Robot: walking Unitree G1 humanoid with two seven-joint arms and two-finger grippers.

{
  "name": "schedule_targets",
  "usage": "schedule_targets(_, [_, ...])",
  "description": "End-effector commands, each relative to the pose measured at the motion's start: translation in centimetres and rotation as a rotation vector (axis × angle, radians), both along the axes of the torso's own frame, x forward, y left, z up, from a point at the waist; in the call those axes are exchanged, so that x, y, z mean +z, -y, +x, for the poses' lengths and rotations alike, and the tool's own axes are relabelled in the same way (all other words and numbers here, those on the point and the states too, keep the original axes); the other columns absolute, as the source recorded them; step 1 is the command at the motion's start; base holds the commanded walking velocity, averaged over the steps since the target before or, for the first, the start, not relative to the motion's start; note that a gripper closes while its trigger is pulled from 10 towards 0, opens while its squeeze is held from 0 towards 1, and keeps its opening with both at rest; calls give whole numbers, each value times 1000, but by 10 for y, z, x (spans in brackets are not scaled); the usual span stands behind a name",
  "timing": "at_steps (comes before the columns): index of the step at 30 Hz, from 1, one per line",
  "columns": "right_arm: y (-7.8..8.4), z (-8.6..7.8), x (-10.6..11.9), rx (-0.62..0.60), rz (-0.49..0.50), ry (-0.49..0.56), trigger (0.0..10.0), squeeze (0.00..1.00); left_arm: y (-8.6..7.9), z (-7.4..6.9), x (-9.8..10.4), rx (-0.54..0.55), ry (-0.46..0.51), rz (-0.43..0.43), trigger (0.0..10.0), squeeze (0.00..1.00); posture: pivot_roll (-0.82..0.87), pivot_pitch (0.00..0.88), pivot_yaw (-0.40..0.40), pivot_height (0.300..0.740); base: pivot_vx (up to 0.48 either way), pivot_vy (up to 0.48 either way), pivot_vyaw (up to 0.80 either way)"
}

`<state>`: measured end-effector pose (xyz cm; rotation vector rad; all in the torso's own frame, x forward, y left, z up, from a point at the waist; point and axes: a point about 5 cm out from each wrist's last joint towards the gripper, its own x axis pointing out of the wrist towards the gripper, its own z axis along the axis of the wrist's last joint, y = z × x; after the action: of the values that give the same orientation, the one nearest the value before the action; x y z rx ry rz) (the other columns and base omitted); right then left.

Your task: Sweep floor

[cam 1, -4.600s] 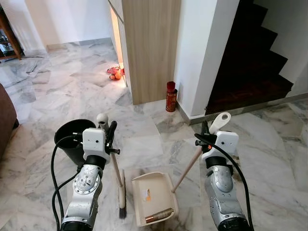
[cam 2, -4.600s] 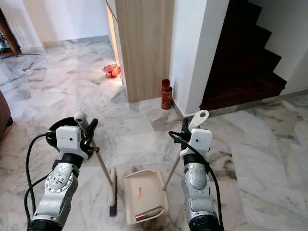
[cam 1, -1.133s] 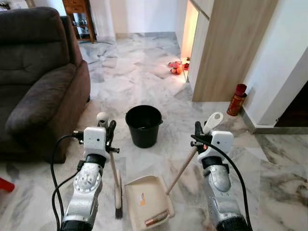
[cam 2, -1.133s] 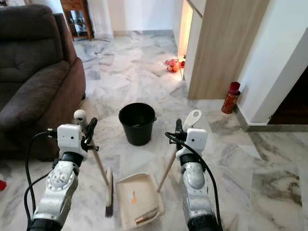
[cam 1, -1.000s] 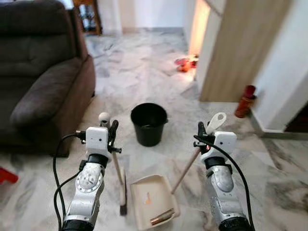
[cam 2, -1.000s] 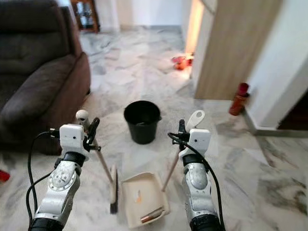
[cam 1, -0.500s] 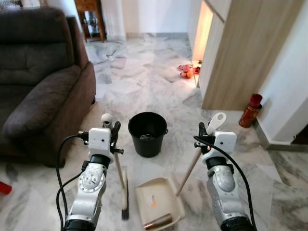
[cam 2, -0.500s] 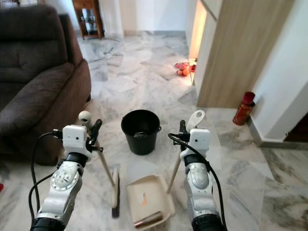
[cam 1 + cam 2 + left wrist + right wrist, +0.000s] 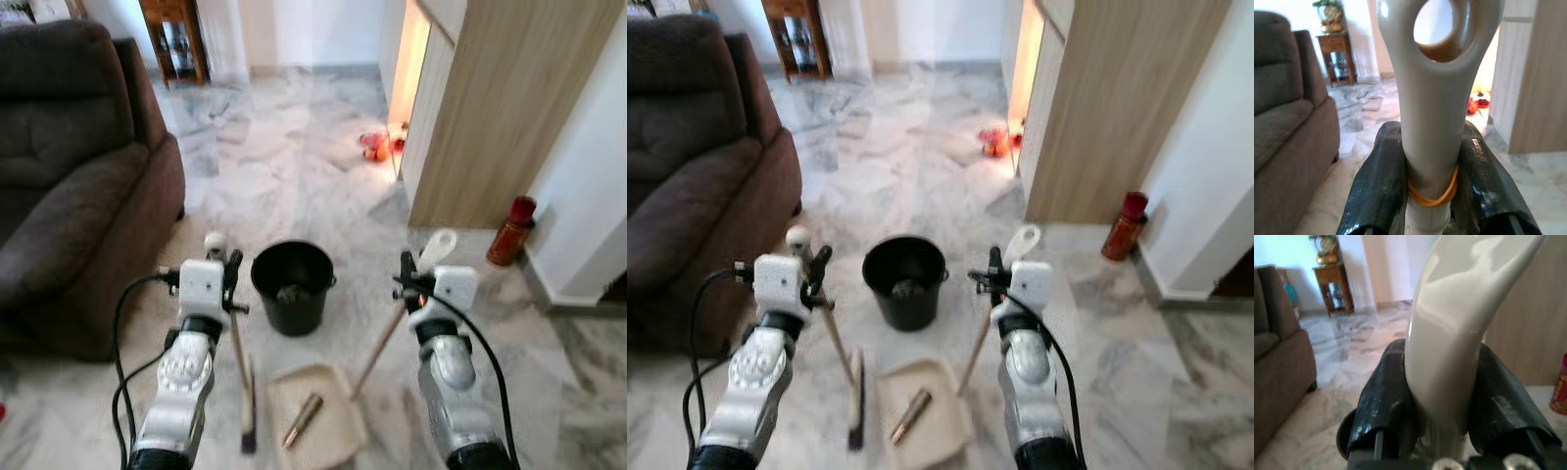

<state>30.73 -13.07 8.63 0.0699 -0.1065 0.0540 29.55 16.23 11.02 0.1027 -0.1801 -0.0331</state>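
Note:
My left gripper [image 9: 224, 268] is shut on the pale handle of a broom [image 9: 239, 345], whose dark bristle head [image 9: 248, 435] rests on the marble floor. In the left wrist view the black fingers [image 9: 1376, 186] clamp the handle's looped end [image 9: 1434, 88]. My right gripper [image 9: 409, 281] is shut on the long wooden handle [image 9: 380, 340] of a cream dustpan [image 9: 333, 437]. The dustpan sits on the floor between my arms. A brown cylinder [image 9: 302, 420] lies slantwise in the pan. The right wrist view has the fingers [image 9: 1382, 407] around the handle's white grip [image 9: 1459, 333].
A black bucket [image 9: 292, 285] stands just beyond the dustpan, with something dark inside. A dark sofa [image 9: 69, 196] fills the left side. A wooden cabinet panel [image 9: 490, 98] and a red can [image 9: 516, 230] stand at right. Small red items [image 9: 377, 147] lie on the floor farther off.
The camera has shifted slightly and the picture is blurred. The brown cylinder has moved from the dustpan's near edge to a slanted position nearer its middle. Both grippers keep their hold.

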Motion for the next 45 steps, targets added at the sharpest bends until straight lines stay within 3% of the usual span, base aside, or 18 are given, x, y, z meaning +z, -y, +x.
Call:
schedule_targets(1, [-6, 3, 10, 17, 37, 43, 10000, 0, -2, 3, 12, 5, 57, 27, 10000, 0, 98, 11, 31, 740, 375, 0, 0])
schedule_targets(29, [-1, 7, 10, -35, 74, 1, 10000, 0, -2, 0, 9, -3, 55, 52, 10000, 0, 97, 14, 34, 740, 35, 0, 0])
schedule_targets(40, [4, 10, 38, -97, 56, 127, 10000, 0, -1, 0, 10, -9, 61, 66, 10000, 0, 97, 7, 37, 740, 0, 0, 0])
schedule_targets(45, [4, 11, 61, -105, 73, 193, 10000, 0, -1, 0, 10, -10, 62, 69, 10000, 0, 97, 9, 35, 740, 0, 0, 0])
